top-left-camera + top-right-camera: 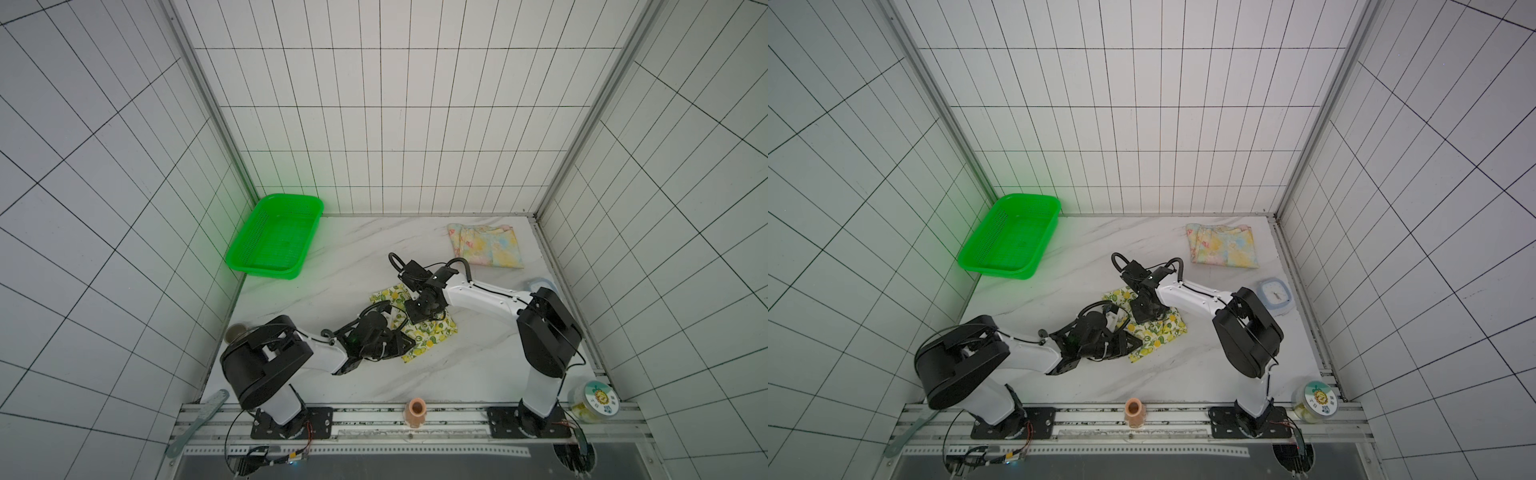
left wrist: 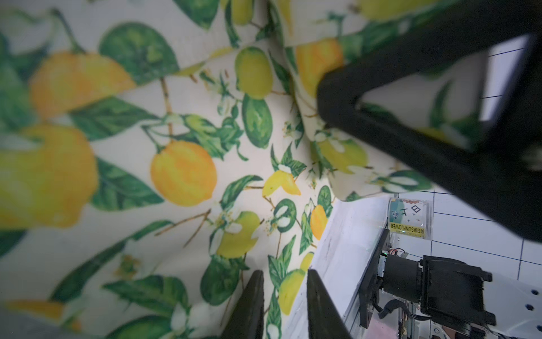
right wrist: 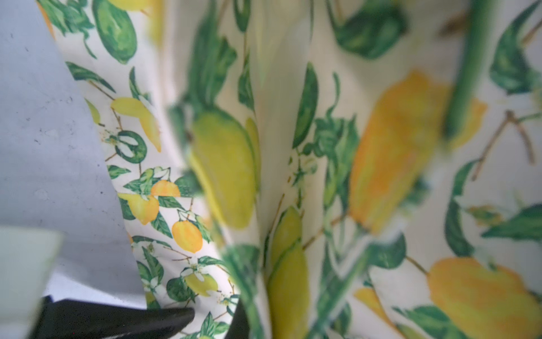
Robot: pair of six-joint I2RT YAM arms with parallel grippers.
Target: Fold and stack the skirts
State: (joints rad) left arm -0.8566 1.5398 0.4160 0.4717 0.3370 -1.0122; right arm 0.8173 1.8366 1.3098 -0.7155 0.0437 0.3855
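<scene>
Peach cylindrical cup [image 1: 417, 411] sits at six o'clock; bright green plastic basket [image 1: 266, 272] at ten. Right gripper [image 3: 214, 318] pinches cream lemon-print skirt [image 1: 434, 333]; left gripper [image 2: 286, 308], slightly parted, over it.

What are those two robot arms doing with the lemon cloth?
Both arms are working on the lemon skirt in the middle of the table. The right gripper is shut on a bunch of its cloth. The left gripper is at the cloth too, fingers a little apart, but whether it really grips is unclear. The flowery pastel skirt already lies folded near the back right corner. Nothing is stacked yet. The green basket sits apart at the back left.
</scene>
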